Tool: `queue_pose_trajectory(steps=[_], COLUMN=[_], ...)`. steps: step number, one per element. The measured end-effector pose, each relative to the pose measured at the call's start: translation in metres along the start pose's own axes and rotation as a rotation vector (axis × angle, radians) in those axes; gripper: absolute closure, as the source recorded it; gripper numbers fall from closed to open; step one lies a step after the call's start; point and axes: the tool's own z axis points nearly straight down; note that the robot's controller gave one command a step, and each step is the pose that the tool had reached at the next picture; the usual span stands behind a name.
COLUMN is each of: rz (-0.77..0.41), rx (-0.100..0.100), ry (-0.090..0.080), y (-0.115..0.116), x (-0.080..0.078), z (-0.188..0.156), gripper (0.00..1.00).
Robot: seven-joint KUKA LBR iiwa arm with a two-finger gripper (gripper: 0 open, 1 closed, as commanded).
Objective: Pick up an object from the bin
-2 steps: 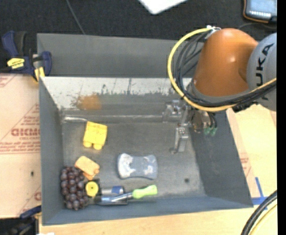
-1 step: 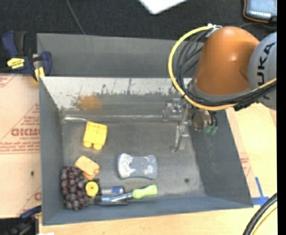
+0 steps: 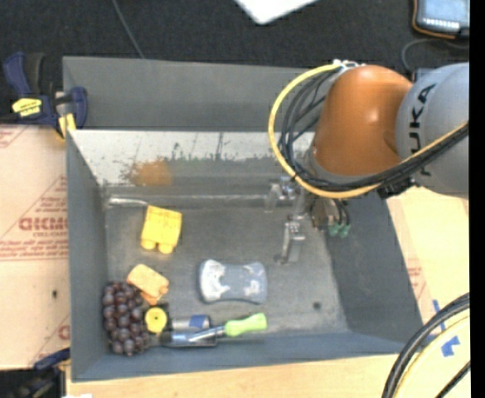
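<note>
Along the near wall of the bin (image 3: 366, 305), at the left, lies a bunch of dark purple grapes (image 3: 123, 317). A small yellow disc (image 3: 156, 319) sits just beside it, and a green-handled tool (image 3: 217, 328) lies to the right. Slightly farther are a tan block (image 3: 148, 282) and a soft, rumpled grey-blue and white pouch (image 3: 232, 279) at mid-floor. Farther left sits a yellow studded brick (image 3: 161, 229). The gripper (image 3: 290, 247) hangs over bare floor just right of and beyond the pouch, and nothing shows in its grasp. Whether it is released or clenched cannot be told.
</note>
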Motion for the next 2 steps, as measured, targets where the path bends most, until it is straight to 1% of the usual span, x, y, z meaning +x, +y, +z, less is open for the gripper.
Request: queue_pose_trajectory(steps=[1, 2], rz=[-0.021, 0.038], rx=[0.001, -0.002], ry=[0.002, -0.002], y=[0.035, 0.038], x=[0.007, 0.018], z=[0.063, 0.111], gripper=[0.00, 0.00])
